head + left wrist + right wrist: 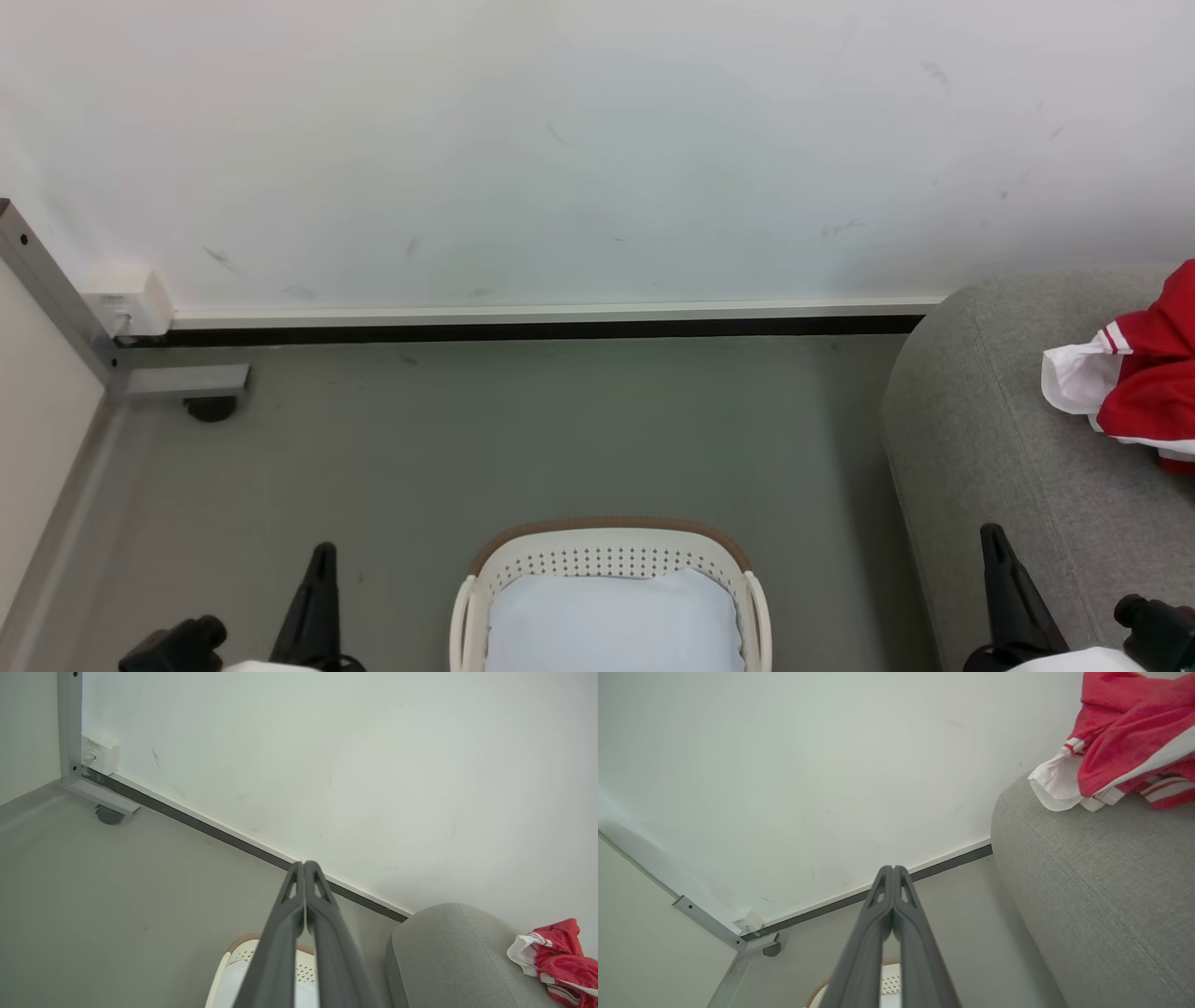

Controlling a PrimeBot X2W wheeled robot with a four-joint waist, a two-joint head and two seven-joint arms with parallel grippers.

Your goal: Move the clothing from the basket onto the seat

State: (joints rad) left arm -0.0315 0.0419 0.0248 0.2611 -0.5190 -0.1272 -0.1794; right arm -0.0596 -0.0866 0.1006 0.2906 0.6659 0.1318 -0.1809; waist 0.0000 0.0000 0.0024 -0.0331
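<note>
At the head view's right edge, the clothing [1146,373] lies crumpled on the seat [990,448], white end pointing left; the basket [607,558] sits bottom centre. The left gripper [304,864] and right gripper [893,868] show fingers pressed together.

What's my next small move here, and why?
Probably tilt the head down to check the whole basket: its near part is cut off, the visible part shows a pale pad, red clothing lies on the sofa, and the left gripper and right gripper are shut, empty.
</note>
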